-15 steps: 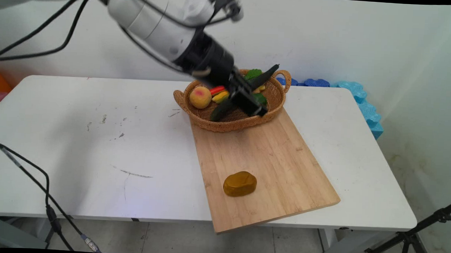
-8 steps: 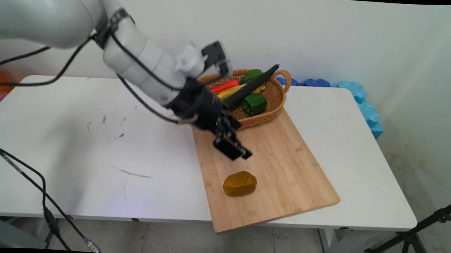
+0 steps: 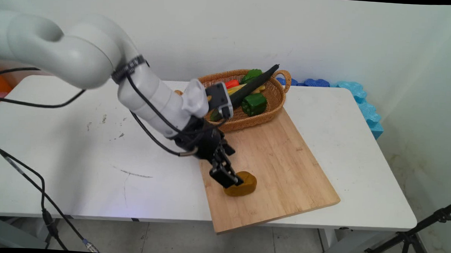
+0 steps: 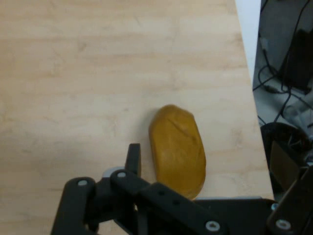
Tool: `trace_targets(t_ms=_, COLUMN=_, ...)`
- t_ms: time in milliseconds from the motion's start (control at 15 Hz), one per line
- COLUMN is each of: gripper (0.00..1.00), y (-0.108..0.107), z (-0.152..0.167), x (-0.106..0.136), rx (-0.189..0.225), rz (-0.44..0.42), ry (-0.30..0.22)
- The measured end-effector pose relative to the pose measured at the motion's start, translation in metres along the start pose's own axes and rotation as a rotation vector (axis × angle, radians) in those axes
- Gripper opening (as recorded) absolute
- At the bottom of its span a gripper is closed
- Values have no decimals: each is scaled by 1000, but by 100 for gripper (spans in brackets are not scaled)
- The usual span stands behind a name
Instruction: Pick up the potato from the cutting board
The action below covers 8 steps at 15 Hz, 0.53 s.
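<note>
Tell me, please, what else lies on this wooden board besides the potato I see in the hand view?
Observer: A wicker basket rests at the cutting board's far end, well apart from the potato by the hand.
Operator: What does it hold?
Observer: A green pepper, a long dark cucumber leaning over the rim, and other produce.
Operator: Is the board fully on the table?
Observer: No, its near corner overhangs the white table's front edge.
</note>
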<state>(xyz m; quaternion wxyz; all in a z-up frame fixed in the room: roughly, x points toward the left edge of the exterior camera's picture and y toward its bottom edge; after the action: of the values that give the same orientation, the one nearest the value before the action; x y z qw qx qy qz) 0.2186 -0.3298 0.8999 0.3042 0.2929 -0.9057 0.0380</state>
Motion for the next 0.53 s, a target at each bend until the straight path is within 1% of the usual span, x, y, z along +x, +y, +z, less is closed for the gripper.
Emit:
trace_targets(t_ms=267, gripper=100, y=1, z=27, x=-9, rx=8, rz=-11, ry=-32)
trace_targets(t_ms=533, gripper=100, y=-1, z=47, x=-13, rx=16, rz=-18, ry=-52)
